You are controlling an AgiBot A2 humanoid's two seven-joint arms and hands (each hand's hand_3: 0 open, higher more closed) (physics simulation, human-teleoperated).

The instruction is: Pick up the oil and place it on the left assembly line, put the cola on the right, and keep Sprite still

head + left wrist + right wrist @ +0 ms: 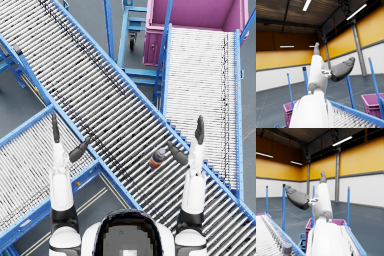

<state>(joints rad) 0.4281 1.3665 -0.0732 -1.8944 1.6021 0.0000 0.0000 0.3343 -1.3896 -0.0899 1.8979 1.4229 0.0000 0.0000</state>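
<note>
Bottle (158, 158) beside upraised, empty right hand (195, 147)

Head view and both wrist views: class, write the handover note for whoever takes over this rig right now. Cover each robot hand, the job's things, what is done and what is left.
Left robot hand: open, raised, holding nothing.
Right robot hand: open, raised, holding nothing; it is beside the bottle but apart from it.
Things: one bottle with a grey cap sits on the middle conveyor. Its label is unreadable, so I cannot tell whether it is oil, cola or Sprite. No other bottle shows.
Done: nothing lies on the left assembly line or the right assembly line.
Left: identify the bottle, then sort it or leave it.
</note>
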